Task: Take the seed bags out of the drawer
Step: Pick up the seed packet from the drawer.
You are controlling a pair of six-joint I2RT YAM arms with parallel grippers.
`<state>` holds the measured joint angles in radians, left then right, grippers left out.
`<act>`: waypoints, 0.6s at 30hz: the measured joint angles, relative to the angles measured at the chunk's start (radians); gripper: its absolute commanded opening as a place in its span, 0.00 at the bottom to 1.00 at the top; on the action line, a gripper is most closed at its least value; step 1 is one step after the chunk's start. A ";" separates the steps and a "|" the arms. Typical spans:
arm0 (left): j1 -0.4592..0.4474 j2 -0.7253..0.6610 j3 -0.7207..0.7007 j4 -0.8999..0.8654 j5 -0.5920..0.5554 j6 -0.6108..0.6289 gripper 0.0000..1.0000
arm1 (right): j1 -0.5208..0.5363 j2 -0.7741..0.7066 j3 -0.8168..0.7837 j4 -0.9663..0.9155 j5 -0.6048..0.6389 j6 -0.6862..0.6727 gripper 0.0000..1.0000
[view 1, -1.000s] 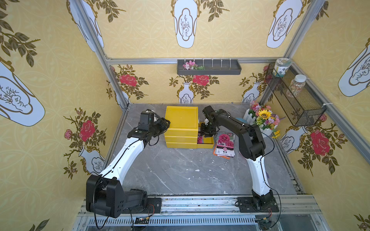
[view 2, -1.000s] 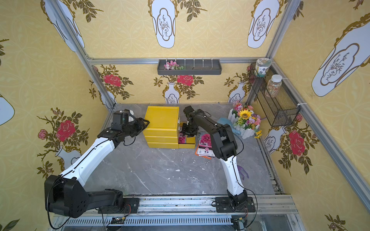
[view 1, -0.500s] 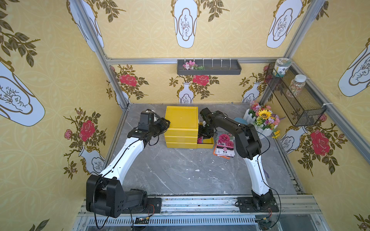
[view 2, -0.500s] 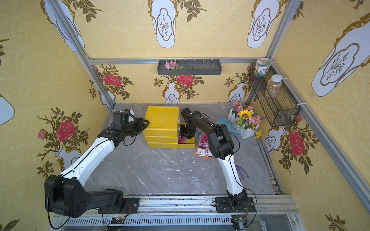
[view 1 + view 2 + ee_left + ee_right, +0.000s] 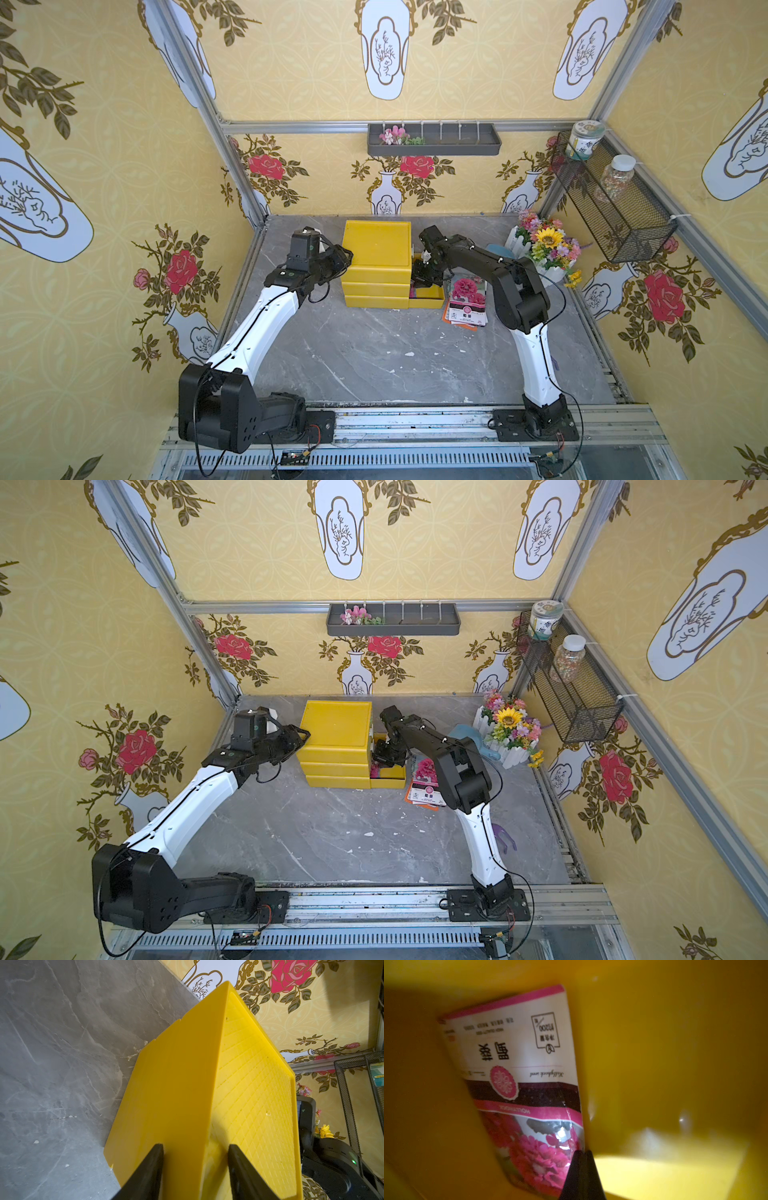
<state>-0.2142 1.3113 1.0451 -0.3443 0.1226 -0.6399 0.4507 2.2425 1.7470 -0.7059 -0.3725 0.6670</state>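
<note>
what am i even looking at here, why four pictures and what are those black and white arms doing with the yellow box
Two robot arms stand on a marble table. Two pictures look down from overhead; the other two come from cameras on each arm's wrist. The left gripper straddles a corner of the yellow chest, seemingly steadying it. The right gripper reaches into the pulled-out drawer, shut on a pink-flowered seed bag. More seed bags already lie stacked beside the chest, near a flower pot.

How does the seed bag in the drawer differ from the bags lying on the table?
The bag in the drawer is pinched at its edge by the shut right gripper; the table bags lie free, touched by neither gripper. It sits inside the open drawer; they form a small pile beside it. Both show pink flower fronts.
</note>
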 measured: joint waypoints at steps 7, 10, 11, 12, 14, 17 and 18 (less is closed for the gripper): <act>0.000 0.000 0.000 -0.001 0.000 0.000 0.54 | -0.036 -0.117 -0.008 -0.021 -0.011 -0.016 0.00; 0.000 0.000 0.000 -0.001 0.000 0.000 0.54 | -0.049 -0.156 -0.008 -0.053 0.009 -0.042 0.00; 0.000 0.000 0.000 -0.001 0.000 0.000 0.54 | -0.053 -0.167 -0.008 -0.063 0.011 -0.045 0.00; 0.000 0.000 0.000 -0.001 0.000 0.000 0.54 | -0.060 -0.182 -0.008 -0.075 0.013 -0.059 0.00; 0.000 0.001 0.000 -0.001 0.000 0.000 0.54 | -0.076 -0.208 -0.010 -0.098 0.035 -0.082 0.00; 0.000 0.002 0.000 0.000 0.000 0.000 0.54 | -0.114 -0.261 -0.041 -0.121 0.042 -0.119 0.00; 0.000 0.002 0.000 0.000 0.000 0.000 0.54 | -0.131 -0.282 -0.056 -0.130 0.048 -0.127 0.00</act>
<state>-0.2142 1.3136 1.0451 -0.3443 0.1223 -0.6403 0.3195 1.9610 1.6905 -0.8360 -0.3244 0.5396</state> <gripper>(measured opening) 0.541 0.066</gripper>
